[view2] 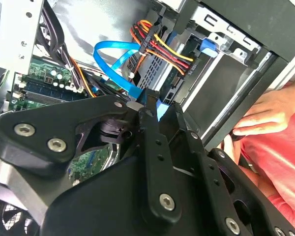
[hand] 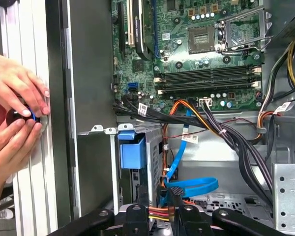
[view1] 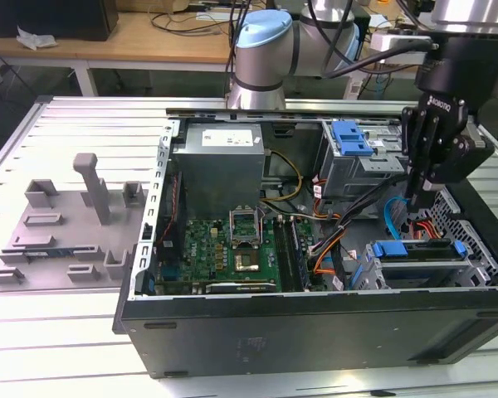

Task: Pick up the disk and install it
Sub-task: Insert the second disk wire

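The disk (view1: 417,249), a silver drive in blue carrier rails, sits in the drive cage at the case's front corner, on the exterior view's right. Its blue carrier end (hand: 131,152) faces outward in the first wrist view. Red, yellow and black power wires (view2: 162,49) run to its back end. My gripper (view1: 418,197) hangs just above and behind the disk, inside the open computer case (view1: 315,323). Its fingers (view2: 152,142) are part open around the plug of a blue data cable (view2: 119,61), whose end (hand: 174,191) sits at the fingertips.
The motherboard (view1: 232,249) lies on the case floor beside bundles of black and orange cables (hand: 187,115). A second blue-railed bay (view1: 353,139) sits at the back. A person's hands (hand: 14,98) rest on the case's outer edge, holding a small dark round piece. A grey fixture (view1: 66,224) stands on the exterior view's left.
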You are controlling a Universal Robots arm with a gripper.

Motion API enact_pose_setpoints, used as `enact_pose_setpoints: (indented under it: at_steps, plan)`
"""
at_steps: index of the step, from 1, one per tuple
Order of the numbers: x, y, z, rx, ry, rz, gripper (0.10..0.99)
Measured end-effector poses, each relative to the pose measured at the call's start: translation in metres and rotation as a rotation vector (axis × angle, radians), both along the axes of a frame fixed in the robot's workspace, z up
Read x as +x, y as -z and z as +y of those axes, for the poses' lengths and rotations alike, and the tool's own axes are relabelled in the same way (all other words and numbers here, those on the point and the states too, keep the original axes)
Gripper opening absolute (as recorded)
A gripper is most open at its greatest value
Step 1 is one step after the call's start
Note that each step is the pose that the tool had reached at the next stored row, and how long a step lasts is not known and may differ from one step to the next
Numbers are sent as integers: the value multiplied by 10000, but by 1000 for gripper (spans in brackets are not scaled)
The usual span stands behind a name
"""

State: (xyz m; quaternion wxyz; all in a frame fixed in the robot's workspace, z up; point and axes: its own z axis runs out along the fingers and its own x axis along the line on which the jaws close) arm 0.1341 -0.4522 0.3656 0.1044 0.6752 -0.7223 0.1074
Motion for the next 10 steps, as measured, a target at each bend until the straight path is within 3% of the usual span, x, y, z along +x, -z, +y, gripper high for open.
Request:
enact_pose_setpoints:
  at_steps: [10]
  plan:
    - [2, 36, 0, -19, 81, 17, 302]
